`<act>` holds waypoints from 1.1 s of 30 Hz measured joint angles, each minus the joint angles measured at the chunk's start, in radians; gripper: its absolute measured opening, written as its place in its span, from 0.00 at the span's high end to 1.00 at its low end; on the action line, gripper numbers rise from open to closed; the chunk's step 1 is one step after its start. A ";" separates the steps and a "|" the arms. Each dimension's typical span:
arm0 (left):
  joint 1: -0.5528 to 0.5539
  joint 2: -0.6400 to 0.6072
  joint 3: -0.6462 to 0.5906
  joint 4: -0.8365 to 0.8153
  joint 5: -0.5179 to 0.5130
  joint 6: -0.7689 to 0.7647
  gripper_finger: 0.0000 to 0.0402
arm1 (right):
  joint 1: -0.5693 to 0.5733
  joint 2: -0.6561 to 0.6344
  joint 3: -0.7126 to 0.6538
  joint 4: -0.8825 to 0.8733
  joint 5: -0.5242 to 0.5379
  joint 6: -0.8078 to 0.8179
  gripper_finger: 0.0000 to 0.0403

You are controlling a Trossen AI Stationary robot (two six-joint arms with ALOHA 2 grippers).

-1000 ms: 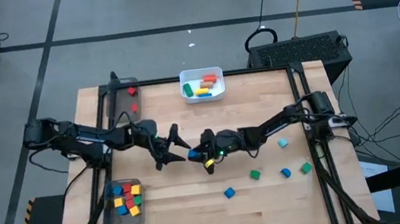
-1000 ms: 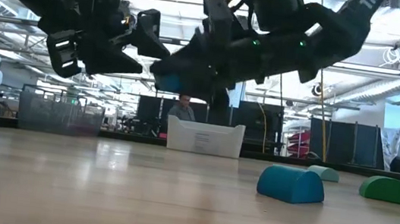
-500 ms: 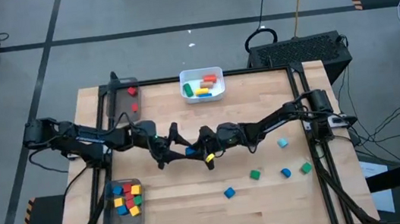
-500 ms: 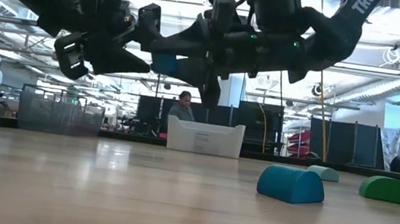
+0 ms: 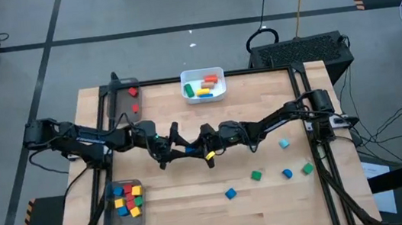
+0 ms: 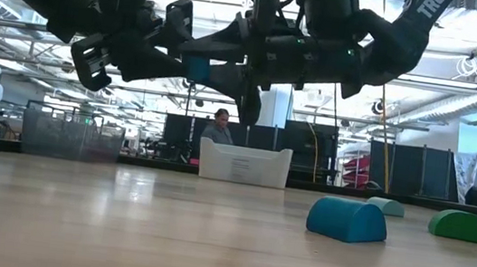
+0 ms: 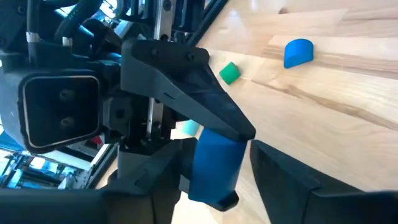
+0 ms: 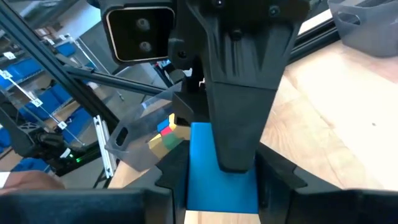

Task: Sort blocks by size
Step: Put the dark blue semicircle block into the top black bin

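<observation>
1. High view: left gripper [image 5: 177, 151] and right gripper [image 5: 197, 152] tip to tip above mid-table, with only a sliver of the blue block [image 5: 190, 152] showing between them. Loose blocks on the right part of the table: blue [image 5: 230, 193], green [image 5: 256, 175], blue [image 5: 287, 172], green [image 5: 307, 168], pale teal [image 5: 284, 144]. More blocks in the white bin [image 5: 185, 91] at the far edge and in two grey trays on the left, one far [image 5: 118, 107], one near [image 5: 111, 219].

2. Low view: both grippers aloft, well above the tabletop, meeting at the blue block [image 6: 195, 67]. On the wood, a blue half-round [image 6: 346, 220], a green one [image 6: 463, 226]. Person [image 6: 217, 128] seated behind the white bin.

3. Left wrist view: own fingers either side of the blue block [image 7: 214, 163], partly closed, contact not clear; right gripper's fingers already clamped on that block from the opposite side.

4. Right wrist view: own fingers [image 8: 171, 180] clamped on the blue block [image 8: 221, 180]; left gripper's finger overlapping the block's middle.
</observation>
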 joint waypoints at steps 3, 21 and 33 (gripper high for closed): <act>0.000 0.000 0.000 0.000 0.000 -0.005 0.59 | 0.000 0.000 0.000 0.000 0.000 0.000 0.70; 0.063 -0.036 0.013 0.025 -0.213 -0.260 0.77 | -0.028 -0.026 -0.001 -0.028 0.009 -0.011 0.53; 0.333 -0.211 0.011 -0.196 -0.482 -0.458 0.77 | 0.019 -0.228 -0.003 -0.677 0.345 -0.022 0.57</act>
